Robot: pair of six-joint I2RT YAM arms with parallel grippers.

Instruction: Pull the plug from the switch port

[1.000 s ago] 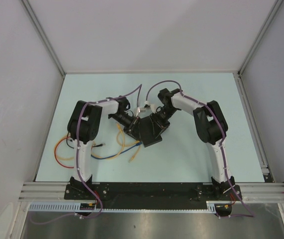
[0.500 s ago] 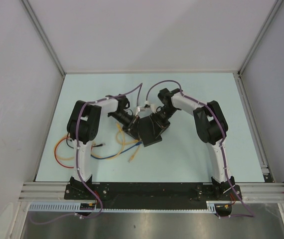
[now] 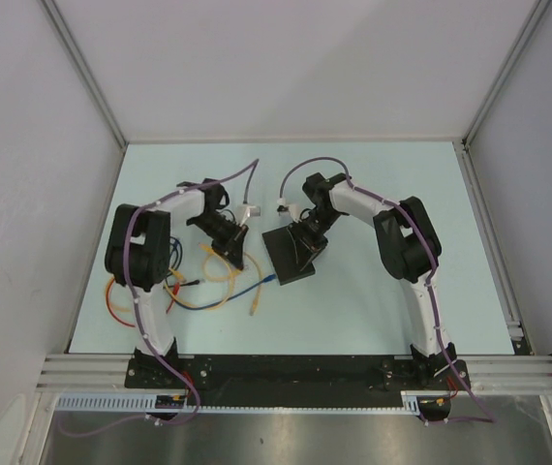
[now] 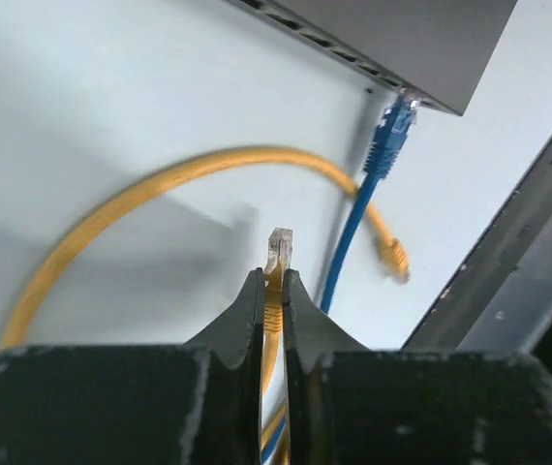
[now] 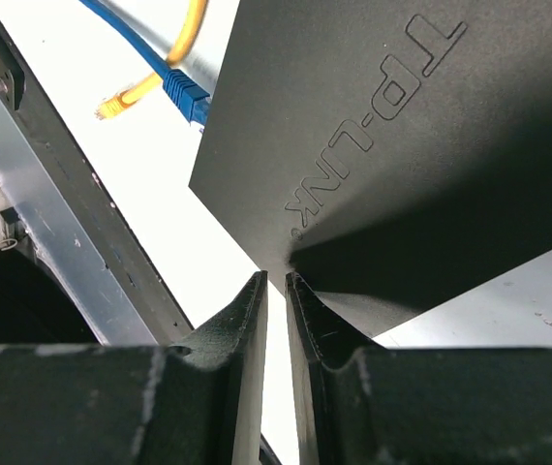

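At the near edge the black base plate (image 3: 286, 373) is carrying both arms, and the steel sheet (image 3: 286, 436) below it is running out of the picture. The pale blue-green table (image 3: 383, 310) is stretching away from there. The left arm (image 3: 145, 262) is covering part of a tangle of loose leads. A red-orange loop (image 3: 111, 302) is poking out beside it, and where each lead is ending cannot be followed.

Further in, the left gripper (image 4: 273, 279) is pinching a yellow cable (image 4: 272, 315) just behind its clear plug (image 4: 278, 247). The plug is sticking out free above the table, apart from the switch (image 4: 402, 34). A second yellow run (image 4: 160, 179) is curving across the surface, and whether it is the same cable cannot be told. A blue cable (image 4: 352, 228) is reaching the switch's socket edge at a corner, but whether it is seated is hard to make out.

The switch is lying flat near the table's middle, turned diagonally. It is showing a matte black lid embossed TP-LINK and a row of sockets along one narrow edge. The right gripper (image 5: 276, 281) is sitting over its lid, towards the near right corner, fingers almost pressed together with only a sliver between them and nothing visible in the gap.

Beyond, pale grey wall panels (image 3: 286, 68) and aluminium posts (image 3: 82, 73) are closing in the cell.
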